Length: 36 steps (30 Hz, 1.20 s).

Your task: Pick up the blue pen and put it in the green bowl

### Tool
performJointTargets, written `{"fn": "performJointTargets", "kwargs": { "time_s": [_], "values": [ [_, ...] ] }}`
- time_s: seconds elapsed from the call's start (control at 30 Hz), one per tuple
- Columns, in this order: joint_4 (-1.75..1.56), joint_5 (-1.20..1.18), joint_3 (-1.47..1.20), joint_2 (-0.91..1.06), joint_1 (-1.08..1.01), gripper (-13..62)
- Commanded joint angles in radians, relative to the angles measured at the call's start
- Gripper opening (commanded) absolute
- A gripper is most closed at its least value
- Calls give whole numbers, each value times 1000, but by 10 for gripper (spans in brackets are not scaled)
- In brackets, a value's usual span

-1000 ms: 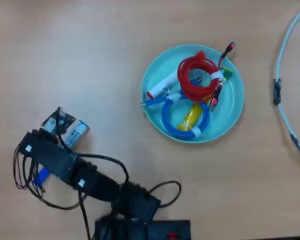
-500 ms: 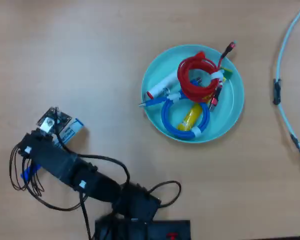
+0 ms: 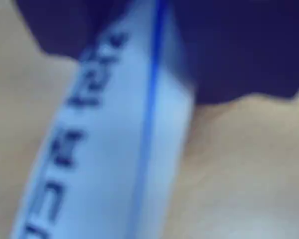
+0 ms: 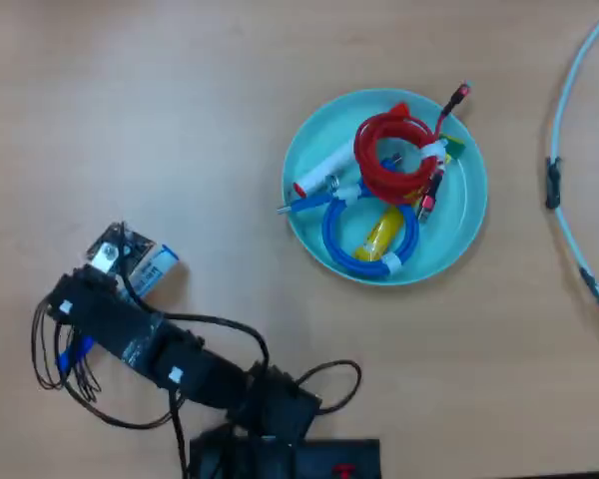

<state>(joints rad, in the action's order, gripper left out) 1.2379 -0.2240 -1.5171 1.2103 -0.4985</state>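
The blue pen (image 3: pixel 114 149) fills the wrist view very close and blurred, a white barrel with blue printing and a blue stripe. It runs up between the dark blue jaws of my gripper (image 3: pixel 139 74), which press on both sides of it. In the overhead view my gripper (image 4: pixel 140 264) is at the lower left. The pen (image 4: pixel 158 265) sticks out of it to the right, blue cap on the other side. I cannot tell whether the pen is off the table. The green bowl (image 4: pixel 459 225) stands far to the upper right of the gripper.
The bowl holds a red cable coil (image 4: pixel 389 150), a blue cable coil (image 4: pixel 339 238), a yellow item (image 4: pixel 379 232), a white marker with a red end (image 4: pixel 319 172) and the blue cable's metal-tipped plug (image 4: pixel 304 204). A white cable (image 4: pixel 564 200) curves along the right edge. The arm's black wires (image 4: pixel 220 329) lie at the bottom left.
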Motion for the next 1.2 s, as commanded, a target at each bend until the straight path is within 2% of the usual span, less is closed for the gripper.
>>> {"fn": "performJointTargets", "kwargs": {
  "time_s": [0.0,0.27,0.77,1.17],
  "values": [
    [25,51,20,120,2,-65],
    [25,149,23,281,-3,-64],
    [-8,206,41,469,-238,-64],
    [-345,219,31,468,-512,-65]
  ]
}}
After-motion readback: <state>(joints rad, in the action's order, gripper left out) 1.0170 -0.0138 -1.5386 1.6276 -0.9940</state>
